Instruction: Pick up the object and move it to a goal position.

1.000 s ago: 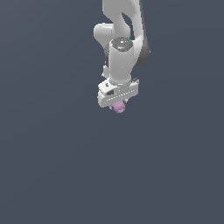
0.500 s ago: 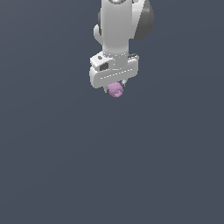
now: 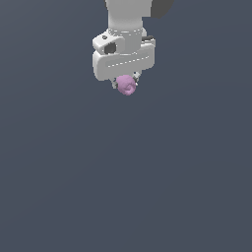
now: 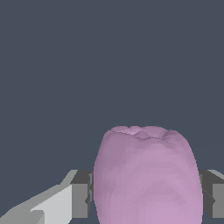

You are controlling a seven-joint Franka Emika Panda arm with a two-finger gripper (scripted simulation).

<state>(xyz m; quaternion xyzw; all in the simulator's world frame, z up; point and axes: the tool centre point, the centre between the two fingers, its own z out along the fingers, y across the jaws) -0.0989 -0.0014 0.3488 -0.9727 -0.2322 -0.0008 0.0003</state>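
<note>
I am seeing the gripper (image 3: 127, 82) clamping the lump (image 3: 126, 85) between its two fingers (image 4: 81, 199), one pressing on each side of it. The lump is hanging just under the white gripper body near the top edge of the exterior view, over the plain dark grey surface (image 3: 123, 187), its swirled face showing toward the camera.

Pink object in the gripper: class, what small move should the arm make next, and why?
Probably carry on toward the goal without opening. The pink object sits gripped between the fingers of the gripper, held clear above the dark grey floor. No goal marker shows, so the direction cannot be judged.
</note>
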